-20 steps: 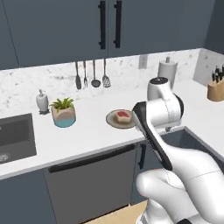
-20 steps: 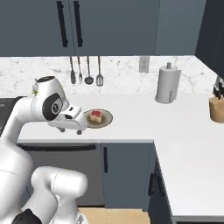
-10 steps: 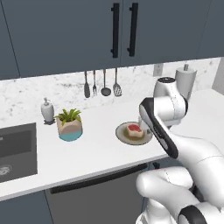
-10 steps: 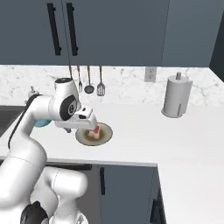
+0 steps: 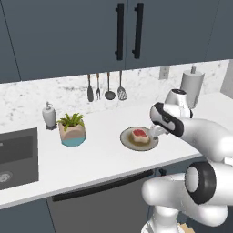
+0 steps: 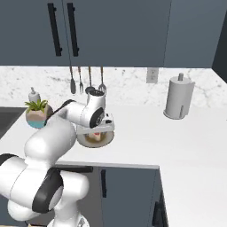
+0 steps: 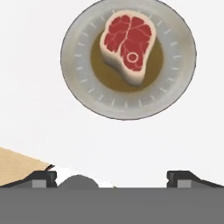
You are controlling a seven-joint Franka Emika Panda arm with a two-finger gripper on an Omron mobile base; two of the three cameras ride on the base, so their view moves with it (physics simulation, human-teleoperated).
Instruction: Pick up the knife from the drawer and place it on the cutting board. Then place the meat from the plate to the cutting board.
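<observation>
Partly, the arm hides the plate (image 6: 104, 138) (meat (image 7: 128, 45) plain)

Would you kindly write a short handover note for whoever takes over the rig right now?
Pincer: open and holding nothing, hanging above the counter just short of the plate.
Meat: lying on the plate, near its middle, untouched. In the left base view the plate sits right of the potted plant, with the arm reaching to its right edge.
Knife, drawer and cutting board: I can't confirm where they are, so check that the knife step is finished.
Left: bring the pincer over the meat, grip it, lift it and set it on the cutting board.
</observation>
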